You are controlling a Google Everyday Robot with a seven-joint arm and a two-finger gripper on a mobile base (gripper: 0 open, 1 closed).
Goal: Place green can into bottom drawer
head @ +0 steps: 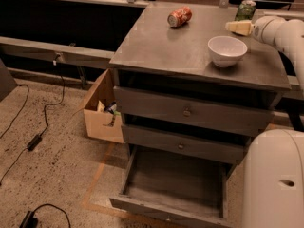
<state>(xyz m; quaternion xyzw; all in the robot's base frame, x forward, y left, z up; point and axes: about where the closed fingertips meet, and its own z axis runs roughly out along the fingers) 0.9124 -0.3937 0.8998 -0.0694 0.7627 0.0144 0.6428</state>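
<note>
The green can (245, 9) stands upright at the far right back corner of the grey cabinet top (171, 46). My gripper (236, 27) reaches in from the right, just in front of the can and behind the white bowl (227, 50). It holds nothing that I can see. The bottom drawer (142, 201) is pulled out, and its bare grey floor shows. The two knobbed drawers above it are closed.
A red can (179, 16) lies on its side at the back middle of the cabinet top. An open cardboard box (100, 112) sits on the floor left of the cabinet. Cables (33, 141) lie on the floor at the left. My white body (275, 179) fills the lower right.
</note>
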